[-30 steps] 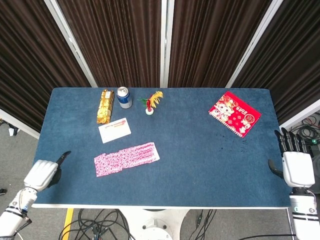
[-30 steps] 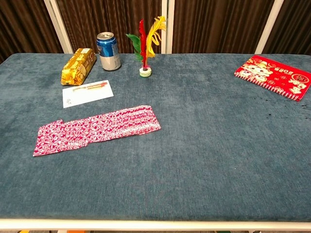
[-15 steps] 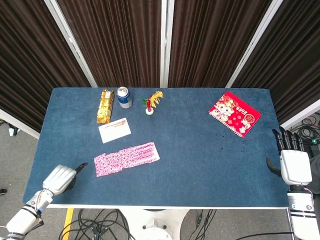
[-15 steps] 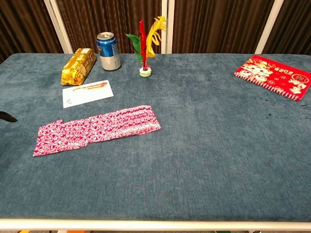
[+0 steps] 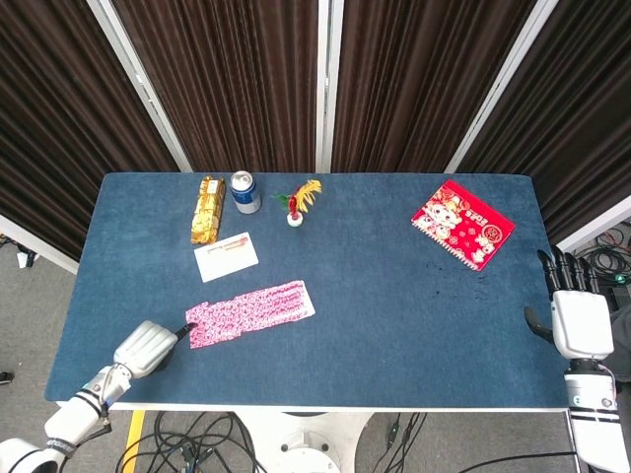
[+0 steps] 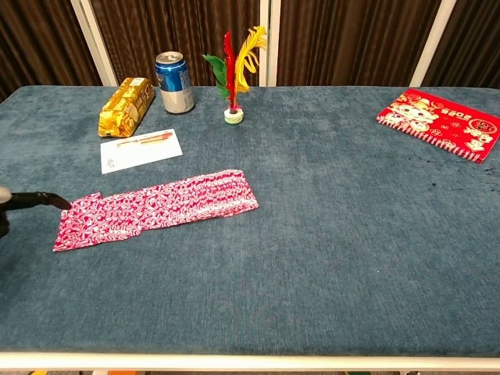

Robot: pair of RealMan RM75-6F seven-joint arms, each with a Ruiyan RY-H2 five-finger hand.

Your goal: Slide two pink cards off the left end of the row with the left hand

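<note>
The left hand (image 5: 148,347) sits near the table's front-left, mostly curled with one dark finger (image 5: 183,330) stretched out toward 2 o'clock, holding nothing, its tip at or just touching the left end of the pink row (image 5: 250,312), whose long axis runs from about 8 o'clock to 2 o'clock across the cloth. That hand is far nearer than the right hand (image 5: 579,322), which hovers fingers apart and empty at the right edge, well apart from the cards. The head view shows both whole hands; the chest view shows only the fingertip (image 6: 58,202) beside the row's end, and closer
</note>
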